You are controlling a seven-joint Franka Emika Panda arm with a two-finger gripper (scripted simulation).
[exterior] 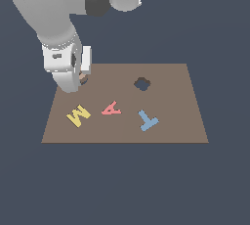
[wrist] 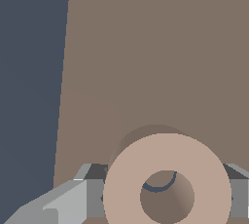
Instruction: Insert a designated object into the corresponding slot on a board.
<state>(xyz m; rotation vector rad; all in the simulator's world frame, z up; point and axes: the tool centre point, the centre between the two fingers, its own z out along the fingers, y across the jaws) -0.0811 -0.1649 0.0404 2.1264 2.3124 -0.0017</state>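
One ring, tan and thick, sits pinched between my jaws, which press its outer wall from two opposite sides. I hold it low at the board's far corner on the exterior view's left, just over the slot; through its hole a dark arc of the recess shows, so it is not quite centred. It looks rigid and light, with a smooth rim that could slip or twist, so a grip across the full width seems best. M, A and T lie well apart.
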